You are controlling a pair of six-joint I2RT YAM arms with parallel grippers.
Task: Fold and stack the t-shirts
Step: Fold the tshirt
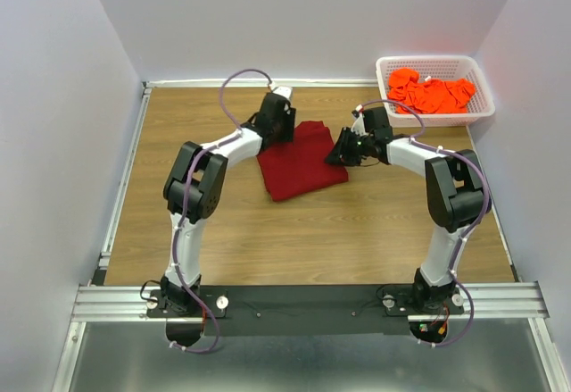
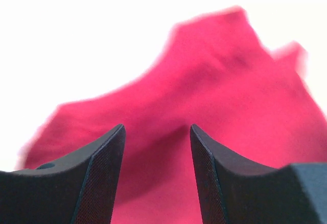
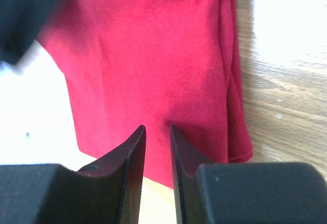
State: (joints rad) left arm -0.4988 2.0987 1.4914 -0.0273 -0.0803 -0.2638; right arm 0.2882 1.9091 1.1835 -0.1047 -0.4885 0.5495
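Maroon t-shirt (image 1: 299, 164) is the piece in work; it lies partly folded on the far middle of the table (image 1: 312, 240), between the two arms. The right gripper (image 3: 157, 128) has its jaws almost closed, and the near edge of the cloth lies below them, so I judge that it does not yet pinch this edge. The left gripper (image 2: 157, 127) has its jaws well apart with red cloth filling the gap. The wrist view is blurred, so I cannot tell if it grips or only stands over the cloth.

To do this fold well, both grippers should take all the layers at their edge, not only the top one. They should lift together and at the same height, so that the crease comes straight. If the left side has no firm hold, the shirt can turn or bunch.

The orange t-shirts (image 1: 433, 95) wait in a heap in the white basket (image 1: 486, 106), well apart at the far right corner.
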